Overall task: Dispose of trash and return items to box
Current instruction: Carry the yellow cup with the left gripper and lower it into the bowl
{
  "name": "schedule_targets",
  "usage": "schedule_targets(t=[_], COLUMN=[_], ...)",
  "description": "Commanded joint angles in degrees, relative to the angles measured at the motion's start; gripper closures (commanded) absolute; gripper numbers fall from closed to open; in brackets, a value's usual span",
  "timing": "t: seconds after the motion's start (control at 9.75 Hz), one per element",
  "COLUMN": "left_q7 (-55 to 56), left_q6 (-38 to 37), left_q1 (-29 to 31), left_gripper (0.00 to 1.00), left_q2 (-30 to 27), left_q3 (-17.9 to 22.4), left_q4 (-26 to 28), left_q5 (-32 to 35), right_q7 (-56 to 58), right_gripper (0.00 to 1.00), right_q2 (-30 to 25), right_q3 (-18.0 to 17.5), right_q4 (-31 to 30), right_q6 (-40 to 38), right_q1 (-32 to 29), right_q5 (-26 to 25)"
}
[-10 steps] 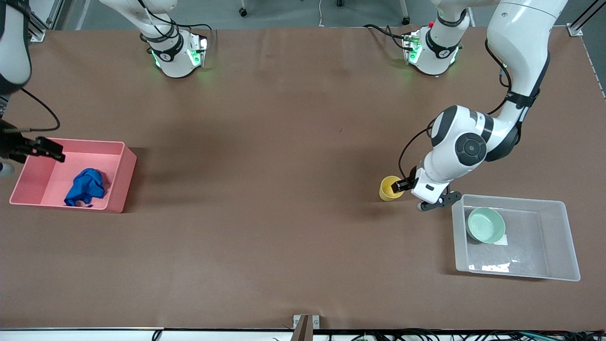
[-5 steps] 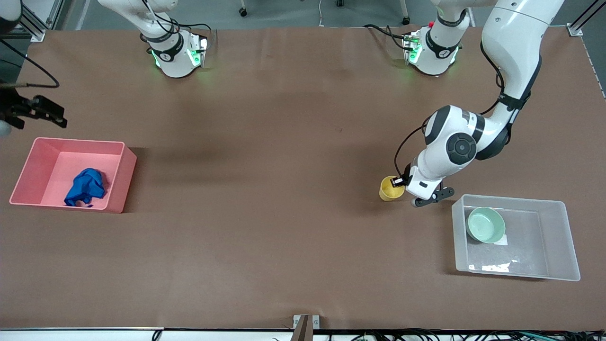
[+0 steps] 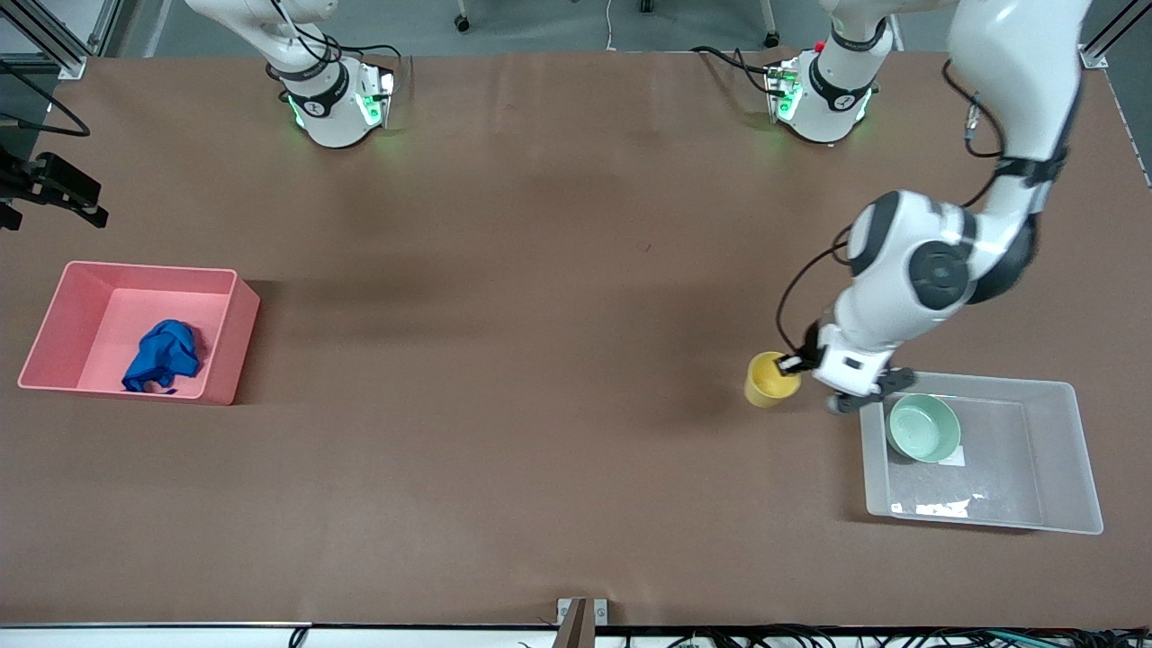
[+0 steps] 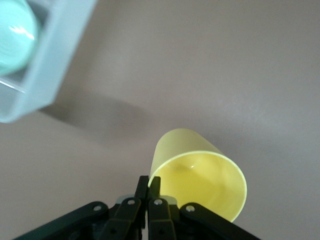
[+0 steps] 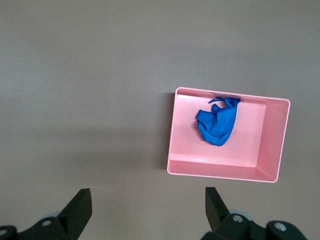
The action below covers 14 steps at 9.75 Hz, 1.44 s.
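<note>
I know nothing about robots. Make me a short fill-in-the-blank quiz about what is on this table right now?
1. The left gripper is shut on the rim of the ____ cup.
2. The blue wad lies in the ____ bin.
3. The mint-green bowl sits in the ____ box.
4. The right gripper is ____.

Missing words: yellow; pink; clear; open

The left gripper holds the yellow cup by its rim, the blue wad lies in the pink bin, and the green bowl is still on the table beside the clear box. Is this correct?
Not quite. The green bowl is already inside the clear box, as the front view shows. The rest stands: the left gripper is shut on the rim of the yellow cup, and the blue wad lies in the pink bin.
</note>
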<state>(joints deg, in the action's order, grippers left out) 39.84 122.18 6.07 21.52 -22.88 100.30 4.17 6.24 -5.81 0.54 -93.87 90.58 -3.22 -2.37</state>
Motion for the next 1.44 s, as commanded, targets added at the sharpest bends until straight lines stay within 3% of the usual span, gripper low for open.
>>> schedule_targets(t=[0.0,0.41,0.72,1.33], left_q7=[-5.9,-27.2,-37.6,-38.5], left_q6=[-6.9,-7.0,-6.9,-4.9], left_q1=[2.9,13.2,17.7,19.1], left_gripper=[1.0,1.0,1.0,0.99], left_q2=[1.9,5.7,11.2,20.7], left_q3=[0.5,0.5,0.6,0.7], left_q4=[-7.0,-10.0,-12.6,-16.6], left_q5=[1.0,6.7,6.9,11.2], right_q7=[-4.3,-6.4,-6.1,-6.1], right_gripper=[0.0,0.0,0.0,0.0], right_q2=[1.0,1.4,2.2,2.7], right_q3=[0.4,0.4,0.8,1.0], right_q4=[1.1,1.1,1.2,1.1], right_q6=[-0.4,-0.3,-0.1,-0.1], right_q1=[3.0,4.3,3.7,3.7], right_q5=[0.7,0.7,0.7,0.7])
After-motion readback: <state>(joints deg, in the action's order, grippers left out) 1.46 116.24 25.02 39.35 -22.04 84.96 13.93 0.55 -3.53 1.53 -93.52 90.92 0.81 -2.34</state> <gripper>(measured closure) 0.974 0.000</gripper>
